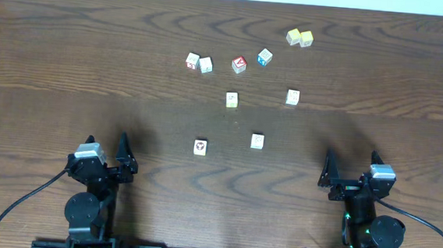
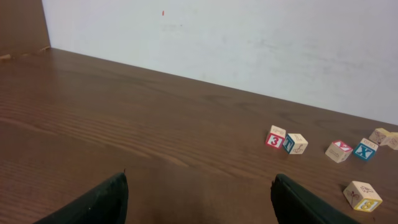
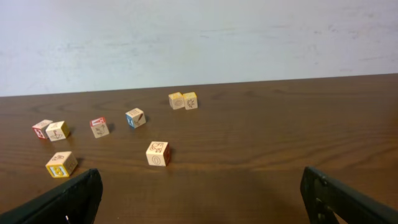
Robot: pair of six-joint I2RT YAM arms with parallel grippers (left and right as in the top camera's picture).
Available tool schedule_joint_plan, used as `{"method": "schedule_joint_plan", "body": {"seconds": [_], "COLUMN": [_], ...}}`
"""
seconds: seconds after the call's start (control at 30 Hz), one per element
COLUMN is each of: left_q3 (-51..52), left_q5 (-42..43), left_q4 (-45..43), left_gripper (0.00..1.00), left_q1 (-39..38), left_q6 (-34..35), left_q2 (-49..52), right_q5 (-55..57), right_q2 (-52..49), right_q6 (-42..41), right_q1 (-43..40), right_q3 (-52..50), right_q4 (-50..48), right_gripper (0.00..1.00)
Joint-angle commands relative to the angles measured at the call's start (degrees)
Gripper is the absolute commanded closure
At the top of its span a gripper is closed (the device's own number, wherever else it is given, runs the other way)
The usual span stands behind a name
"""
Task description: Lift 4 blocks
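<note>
Out on the surface [image 1: 69, 66] sit the ten blocks [image 1: 232, 100], loosely scattered ahead of and between the left jaws and right jaws, both spread and empty, the nearest block [image 1: 200, 147] seemingly closer to the left pair.

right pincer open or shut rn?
Open. The right arm's black two-finger pincer shows its fingers wide apart at the wrist view's lower corners, gripping nothing.
</note>
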State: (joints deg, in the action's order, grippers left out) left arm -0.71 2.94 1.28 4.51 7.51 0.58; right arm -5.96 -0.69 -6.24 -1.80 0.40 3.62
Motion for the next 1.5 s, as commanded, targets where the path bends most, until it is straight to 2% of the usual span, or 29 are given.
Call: {"method": "schedule_joint_plan", "body": {"seconds": [0.0,0.43,0.5,0.57,0.67,0.8,0.93,1.0,1.07,1.1,1.17,1.23,1.3,1.47], "left_q3": [0.5,0.5,0.5,0.5,0.5,0.5,0.3,-0.6,-3.3,-6.6,-12.2,-18.4,-26.0,-46.7], "left_q5": [-1.5,-1.3,2.1,10.0,21.8,25.9,31.0,35.6,37.4,37.1,34.6,30.6,26.6,25.9], "left_q4": [2.8,2.7,2.5,1.4,-0.7,-3.9,-14.1,-21.2,-23.6,-21.9,-16.1,-7.9,2.1,27.7], "left_gripper": [0.26,0.26,0.26,0.26,0.26,0.26,0.26,0.26,0.26,0.26,0.26,0.26,0.26,0.26], "left_q1": [0.3,0.3,0.3,0.3,0.3,0.3,0.3,0.3,0.3,0.3,0.3,0.3,0.3,0.3], "left_q6": [0.1,0.3,2.1,8.8,19.0,25.7,25.8,23.5,20.0,16.4,12.2,9.2,6.4,-0.9], "left_q2": [-0.3,-0.3,-0.3,-0.3,-0.3,-0.3,-0.3,-0.3,-0.3,-0.2,1.0,3.6,8.3,26.0], "right_q5": [0.1,0.1,0.1,-0.2,-10.2,-17.2,-17.3,-18.5,-20.4,-22.4,-23.7,-23.7,-23.7,-23.8], "right_q2": [0.3,0.3,0.3,0.3,0.3,0.3,0.3,0.3,0.3,0.3,0.3,0.3,-0.1,-5.3], "right_q6": [0.7,0.8,0.8,0.3,-12.5,-25.1,-31.2,-32.2,-31.8,-29.0,-24.9,-23.1,-21.6,-12.6], "right_q1": [0.4,0.4,0.4,0.4,0.4,0.4,0.4,0.4,0.4,0.4,0.4,0.3,0.3,0.3], "right_q3": [-0.1,-0.1,-0.1,-0.1,-0.1,-0.1,-0.1,-0.1,-0.1,-0.1,0.4,2.5,6.3,20.0], "right_q4": [0.2,0.2,0.2,0.0,-1.4,-5.2,-7.6,-11.6,-17.4,-23.6,-30.1,-29.4,-23.6,-1.5], "right_gripper": [0.01,0.01,0.01,0.01,0.01,0.01,0.01,0.01,0.01,0.01,0.01,0.01,0.01,0.01]}}
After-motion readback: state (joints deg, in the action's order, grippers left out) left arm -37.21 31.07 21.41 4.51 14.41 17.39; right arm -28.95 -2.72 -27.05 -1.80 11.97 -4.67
